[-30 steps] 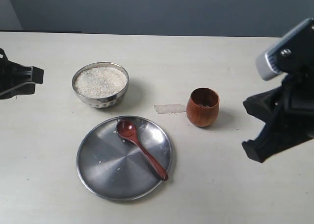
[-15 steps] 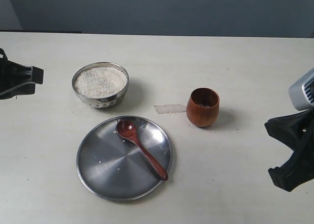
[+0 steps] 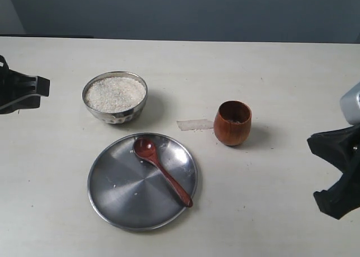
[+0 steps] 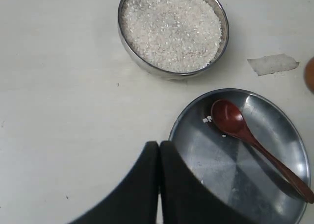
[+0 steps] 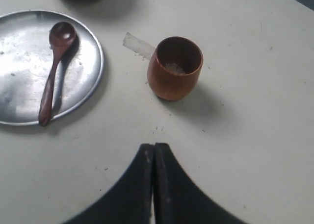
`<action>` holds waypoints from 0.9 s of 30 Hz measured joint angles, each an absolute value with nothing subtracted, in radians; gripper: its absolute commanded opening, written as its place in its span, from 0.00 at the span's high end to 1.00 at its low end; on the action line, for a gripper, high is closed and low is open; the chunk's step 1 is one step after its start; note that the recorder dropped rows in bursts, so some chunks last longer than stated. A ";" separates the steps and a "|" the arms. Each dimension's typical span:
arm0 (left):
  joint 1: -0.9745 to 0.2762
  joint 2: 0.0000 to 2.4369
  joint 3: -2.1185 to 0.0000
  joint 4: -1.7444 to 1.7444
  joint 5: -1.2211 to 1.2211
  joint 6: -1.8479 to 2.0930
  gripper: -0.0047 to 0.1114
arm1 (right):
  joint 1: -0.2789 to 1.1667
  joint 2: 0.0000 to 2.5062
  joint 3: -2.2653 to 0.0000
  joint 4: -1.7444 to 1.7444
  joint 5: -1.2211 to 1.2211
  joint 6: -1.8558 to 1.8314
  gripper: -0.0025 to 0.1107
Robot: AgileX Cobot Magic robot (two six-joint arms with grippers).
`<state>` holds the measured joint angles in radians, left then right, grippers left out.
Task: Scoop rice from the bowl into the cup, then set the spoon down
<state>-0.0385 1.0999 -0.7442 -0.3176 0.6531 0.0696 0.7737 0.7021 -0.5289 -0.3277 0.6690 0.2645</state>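
Observation:
The steel bowl holds a level heap of white rice at the left of the table. The wooden cup stands upright to its right, with a few grains of rice at its bottom. The wooden spoon lies on the wide steel plate, its oval end toward the bowl. My left gripper is shut and empty, off at the far left. My right gripper is shut and empty too, near the right edge, apart from the cup.
A scrap of clear tape lies flat between bowl and cup. A few stray rice grains sit on the plate near the spoon. A dark wall runs behind the table's far edge.
My right arm has drawn back to the right and lower in the exterior view, away from the cup. The left arm, bowl, cup and spoon have not moved.

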 measured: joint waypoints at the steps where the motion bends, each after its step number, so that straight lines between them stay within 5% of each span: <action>1: -0.039 1.100 -0.744 -0.318 0.653 0.070 0.96 | 0.772 0.687 -0.527 -0.328 0.669 0.266 0.98; 27: -0.039 1.100 -0.744 -0.318 0.653 0.070 0.96 | 0.118 0.316 -0.527 -0.106 0.706 0.266 0.98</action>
<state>-0.0385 1.0999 -0.7442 -0.3176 0.6531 0.0696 0.1178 0.3157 -0.5273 -0.1061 0.7060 0.2663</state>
